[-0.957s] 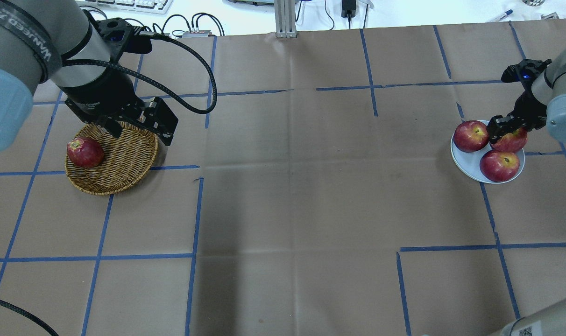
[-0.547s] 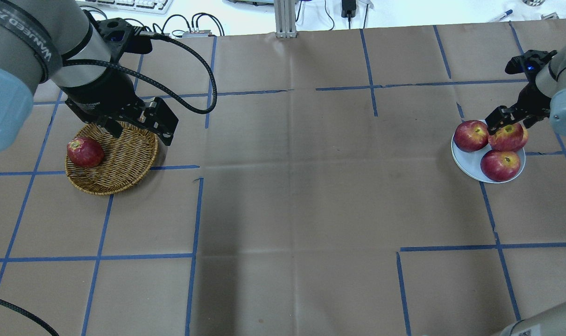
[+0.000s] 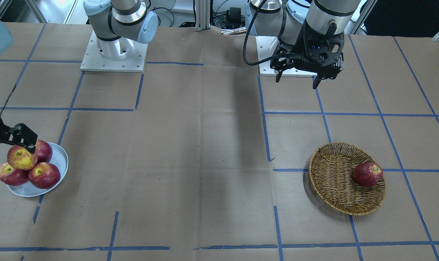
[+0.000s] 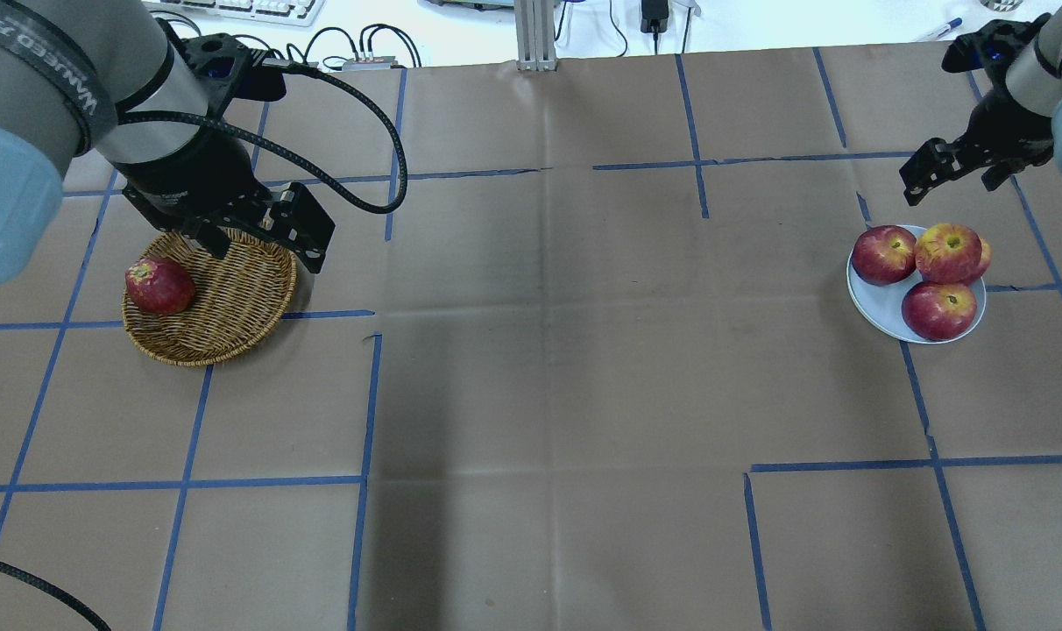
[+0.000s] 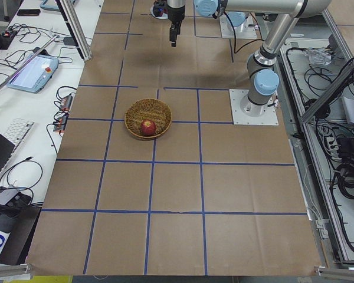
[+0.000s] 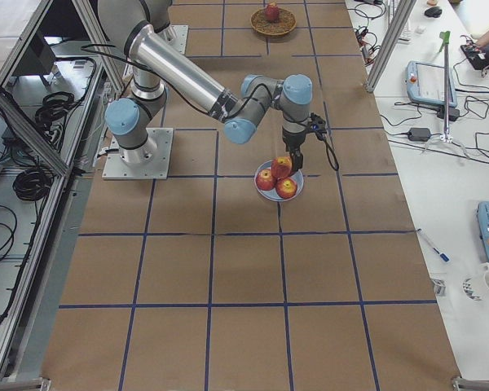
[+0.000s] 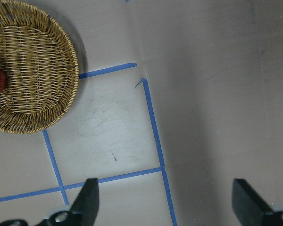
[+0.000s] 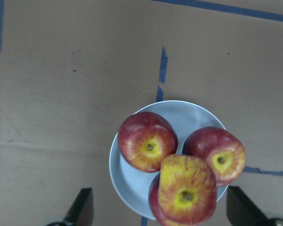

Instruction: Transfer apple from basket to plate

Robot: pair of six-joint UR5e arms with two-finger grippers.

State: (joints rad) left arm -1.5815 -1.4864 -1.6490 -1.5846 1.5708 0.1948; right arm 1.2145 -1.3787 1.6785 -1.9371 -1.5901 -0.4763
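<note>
The yellow-streaked apple (image 4: 947, 250) rests on top of darker red apples on the white plate (image 4: 873, 307) at the right. It also shows in the right wrist view (image 8: 186, 190) and the front view (image 3: 22, 157). My right gripper (image 4: 952, 180) is open and empty, raised above and just behind the plate (image 8: 193, 117). The wicker basket (image 4: 233, 298) at the left holds one dark red apple (image 4: 159, 285). My left gripper (image 4: 255, 245) is open and empty, held high to the right of the basket; the basket (image 7: 33, 70) shows in its wrist view.
Three darker red apples lie on the plate (image 3: 62, 159), one (image 4: 938, 311) at its front, another (image 4: 881, 254) at its left. Brown paper with blue tape lines (image 4: 364, 403) covers the table. Cables and a keyboard lie beyond the far edge.
My right gripper has let go of the yellow-streaked apple and risen up and back from the plate. The apple stays on the other apples. The left arm has not moved.
</note>
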